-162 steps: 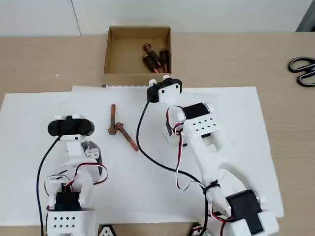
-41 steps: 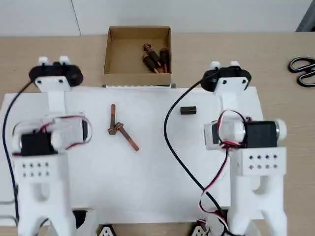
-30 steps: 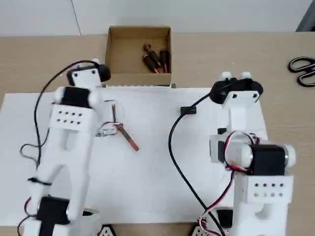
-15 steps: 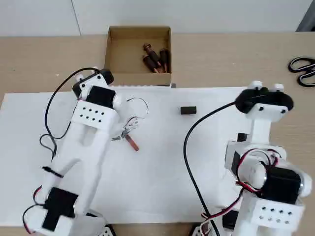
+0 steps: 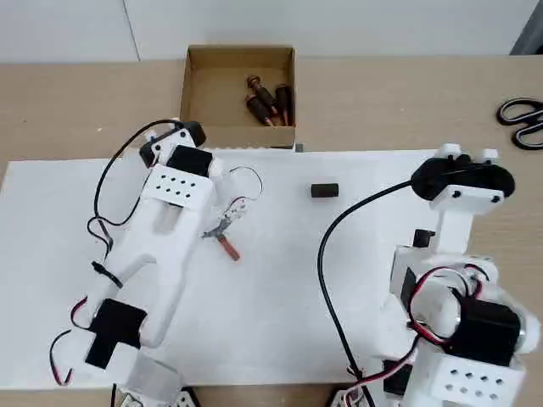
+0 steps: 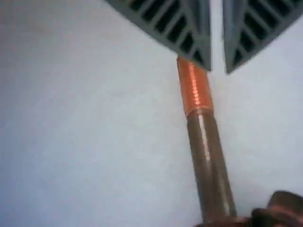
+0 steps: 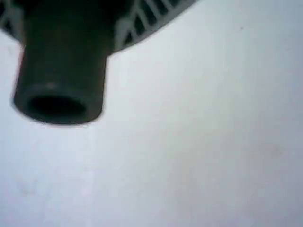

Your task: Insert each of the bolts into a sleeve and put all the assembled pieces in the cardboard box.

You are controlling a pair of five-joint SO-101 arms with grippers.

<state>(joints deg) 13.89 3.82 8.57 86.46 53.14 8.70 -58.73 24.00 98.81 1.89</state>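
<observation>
Left gripper point(image 6: 216, 66) hangs low over the white paper point(image 5: 280, 280), jaws a slit apart at the threaded tip of a lying bolt point(image 6: 208, 161) (lined up, I judge, for a pinch). Right gripper point(image 7: 71, 23) clamps a sleeve point(image 7: 59, 80), bore outward, seemingly to receive it. The high view adds the cardboard box point(image 5: 237, 134) and a spare sleeve point(image 5: 324, 190).

Cardboard box point(image 5: 197, 95) is sitting at 12 o'clock, 3 assembled pcs point(image 5: 268, 100) lying inside. Black sleeve point(image 5: 324, 190) is lying flat mid-sheet; copper bolt point(image 5: 227, 246) is lying diagonal at its 8 o'clock. 2nd sleeve point(image 7: 59, 71) is being gripped at 4 o'clock.
</observation>
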